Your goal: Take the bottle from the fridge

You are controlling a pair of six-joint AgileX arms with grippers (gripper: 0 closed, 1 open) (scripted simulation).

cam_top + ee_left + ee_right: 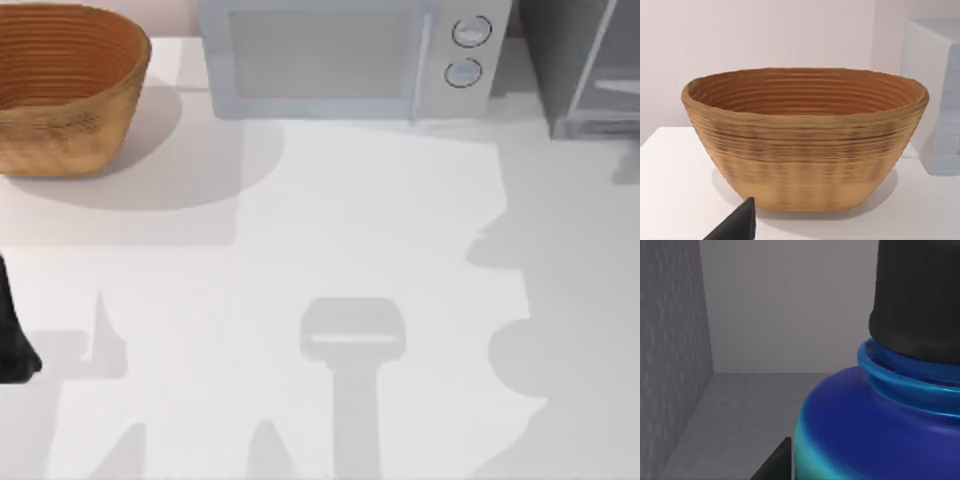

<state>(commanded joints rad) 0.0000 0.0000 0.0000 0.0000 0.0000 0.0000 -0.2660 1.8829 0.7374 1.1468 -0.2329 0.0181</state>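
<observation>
The bottle [880, 430] looms very close in the right wrist view, showing a bright blue shoulder, a cyan lower edge and a dark ribbed cap. It stands inside the fridge [670, 365], which has a speckled grey side wall and a grey floor. My right gripper [840, 472] is at the bottle, with one dark finger [772, 465] pressed against its side. The top view has the fridge [575, 70] at the back right corner, its silver-framed door swung out. My left arm [12, 345] is parked at the left edge.
A woven brown basket [60, 85] stands at the back left, directly ahead of the left gripper [737, 225]. A light grey microwave [340, 55] with two dials sits at the back middle, between basket and fridge. White tabletop spreads across the front.
</observation>
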